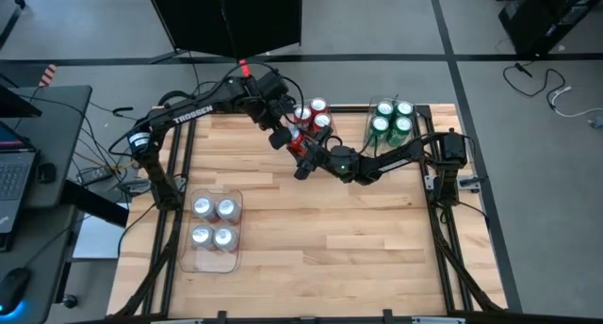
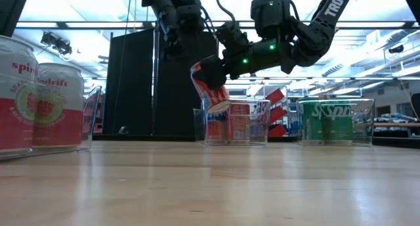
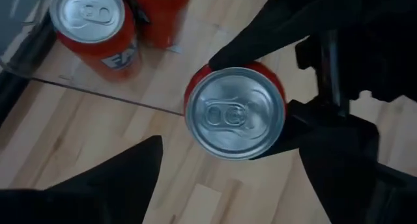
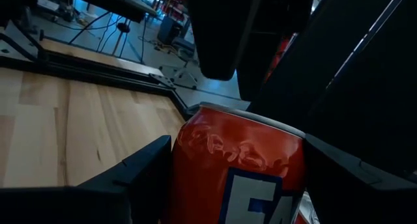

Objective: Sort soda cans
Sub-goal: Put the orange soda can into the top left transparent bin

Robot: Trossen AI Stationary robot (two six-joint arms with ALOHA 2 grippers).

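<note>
Counted from above: four silver cans (image 1: pixel 214 221) stand in a clear bin (image 1: pixel 211 260) near the table's left edge, toward the front. Four green cans (image 1: pixel 391 118) fill a second bin (image 1: pixel 371 128) at the far edge, right of centre. Three red cans (image 1: pixel 314 115) sit in a third bin (image 1: pixel 329 126) at the far edge near the middle. A fourth red can (image 1: pixel 299 145) is out of that bin, just in front of it, clamped in the right gripper (image 1: pixel 303 162), whose fingers press its sides. That makes twelve cans in all.

The low view shows what the overhead one cannot: the held can (image 2: pixel 210 87) is tilted and lifted clear of the table (image 2: pixel 210 186), hanging before the red bin (image 2: pixel 237 123). The right wrist view adds a dent in its red wall (image 4: pixel 238 172). The left wrist view looks down on its silver top (image 3: pixel 235 113), with two binned red cans (image 3: pixel 94 28) beyond.

The left gripper (image 1: pixel 280 136) hovers just beside the held can, above it; its fingers (image 3: pixel 98 185) stand apart, gripping nothing.

The two arms crowd together over the red bin and partly cover it from above. A laptop (image 1: pixel 14 178) sits on a desk off the left edge, and cables (image 1: pixel 542 84) trail on the floor past the far right corner.
</note>
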